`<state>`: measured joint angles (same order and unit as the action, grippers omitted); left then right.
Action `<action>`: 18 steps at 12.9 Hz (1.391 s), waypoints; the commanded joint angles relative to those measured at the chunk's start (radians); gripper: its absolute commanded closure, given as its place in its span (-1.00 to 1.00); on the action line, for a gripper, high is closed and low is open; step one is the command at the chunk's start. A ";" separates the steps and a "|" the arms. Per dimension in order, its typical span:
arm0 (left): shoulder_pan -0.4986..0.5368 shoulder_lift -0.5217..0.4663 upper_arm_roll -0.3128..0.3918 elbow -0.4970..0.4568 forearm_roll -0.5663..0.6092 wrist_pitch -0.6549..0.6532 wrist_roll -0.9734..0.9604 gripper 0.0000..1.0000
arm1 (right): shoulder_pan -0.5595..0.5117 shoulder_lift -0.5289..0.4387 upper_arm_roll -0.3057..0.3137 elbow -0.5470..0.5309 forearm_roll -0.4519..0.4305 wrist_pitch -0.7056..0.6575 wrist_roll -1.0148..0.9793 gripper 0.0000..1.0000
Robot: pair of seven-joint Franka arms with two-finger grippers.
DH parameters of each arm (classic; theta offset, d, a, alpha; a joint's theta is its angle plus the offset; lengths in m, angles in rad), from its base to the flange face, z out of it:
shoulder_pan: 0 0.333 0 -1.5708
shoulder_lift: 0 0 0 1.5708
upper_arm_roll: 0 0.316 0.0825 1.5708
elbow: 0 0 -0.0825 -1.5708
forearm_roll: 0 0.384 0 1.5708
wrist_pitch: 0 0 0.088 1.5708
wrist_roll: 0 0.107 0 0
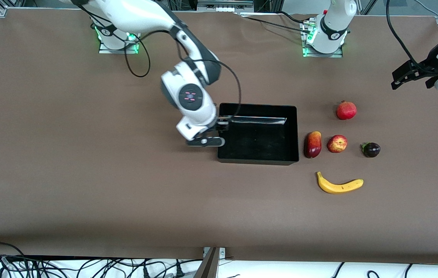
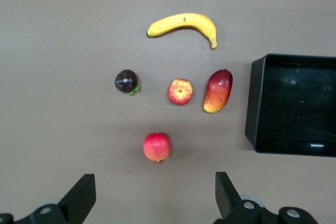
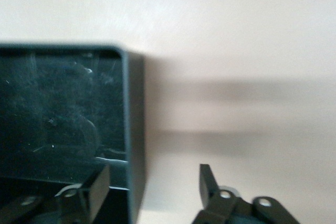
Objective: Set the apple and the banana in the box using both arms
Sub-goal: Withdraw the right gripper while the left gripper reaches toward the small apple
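Note:
The black box sits mid-table, and nothing shows inside it. My right gripper is open, in the air above the box's wall on the right arm's end. In the right wrist view its jaws are above that wall, one finger over the box and one over the table. The apple and the banana lie on the table toward the left arm's end, the banana nearer the front camera. My left gripper is open and empty, high over the table. Its wrist view shows the apple, the banana and the box.
A red pomegranate lies farther from the front camera than the apple. A dark red-and-yellow oval fruit lies between the apple and the box. A small dark purple fruit lies beside the apple toward the left arm's end. Brown cloth covers the table.

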<state>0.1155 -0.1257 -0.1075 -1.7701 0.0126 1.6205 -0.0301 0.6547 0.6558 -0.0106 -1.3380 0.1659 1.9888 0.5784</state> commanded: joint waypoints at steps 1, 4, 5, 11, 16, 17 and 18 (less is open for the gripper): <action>-0.007 0.036 0.002 0.017 0.015 -0.018 -0.001 -1.00 | -0.117 -0.154 -0.020 -0.032 -0.006 -0.166 -0.185 -1.00; -0.008 0.116 -0.027 -0.003 0.026 0.044 -0.001 -1.00 | -0.135 -0.229 -0.188 -0.030 -0.006 -0.332 -0.299 -1.00; -0.008 0.147 -0.027 -0.005 0.026 0.044 0.002 -1.00 | -0.153 -0.257 -0.212 -0.035 -0.011 -0.346 -0.308 -1.00; -0.010 0.230 -0.027 -0.153 0.027 0.236 0.045 -1.00 | -0.461 -0.551 -0.157 -0.367 -0.180 -0.247 -0.590 -1.00; -0.002 0.319 -0.029 -0.425 0.029 0.690 0.087 -1.00 | -0.641 -0.691 -0.066 -0.431 -0.221 -0.223 -0.592 -1.00; 0.000 0.346 -0.028 -0.454 0.029 0.755 0.116 -1.00 | -0.641 -0.691 -0.066 -0.431 -0.221 -0.249 -0.592 -1.00; 0.000 0.372 -0.027 -0.456 0.029 0.775 0.165 -1.00 | -0.639 -0.683 -0.066 -0.425 -0.220 -0.266 -0.598 -1.00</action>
<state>0.1088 0.2214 -0.1336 -2.1996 0.0207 2.3378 0.0657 0.0390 -0.0163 -0.1060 -1.7342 -0.0367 1.7329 -0.0183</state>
